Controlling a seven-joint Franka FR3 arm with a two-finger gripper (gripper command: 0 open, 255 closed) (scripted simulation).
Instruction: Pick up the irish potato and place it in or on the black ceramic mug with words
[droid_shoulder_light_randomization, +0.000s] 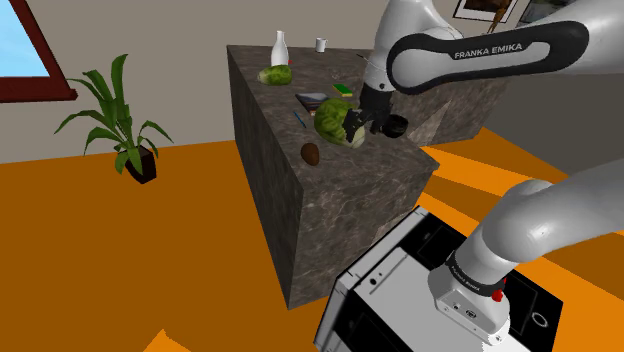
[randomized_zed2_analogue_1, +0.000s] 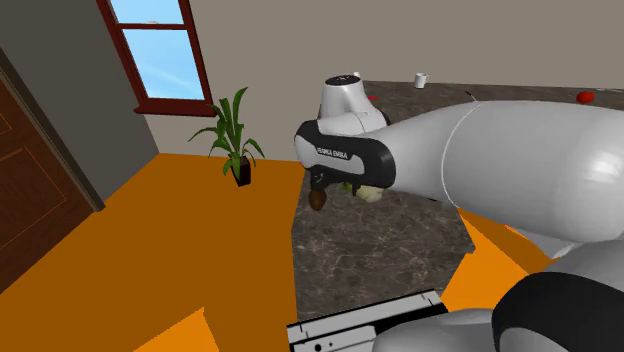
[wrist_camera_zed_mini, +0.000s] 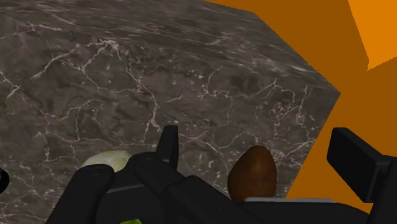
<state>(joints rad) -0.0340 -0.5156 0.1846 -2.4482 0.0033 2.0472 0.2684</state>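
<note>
Gripper (wrist_camera_zed_mini: 256, 139) fingers apart, hovering over surface (wrist_camera_zed_mini: 159, 76). Potato (wrist_camera_zed_mini: 252, 173) sits below them, untouched, near surface edge. Risk: off-centre closing nudges round potato; it rolls over edge.

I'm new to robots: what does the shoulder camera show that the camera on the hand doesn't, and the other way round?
Shoulder view: the wider scene, with a potted plant, a white bottle, a leafy green vegetable and the robot's stand.
Wrist view: a close look at the open gripper, its fingers standing apart with the potato seen below them, untouched.
Both: that brown potato near the edge of the dark marbled counter, and the orange floor beyond it.
</note>
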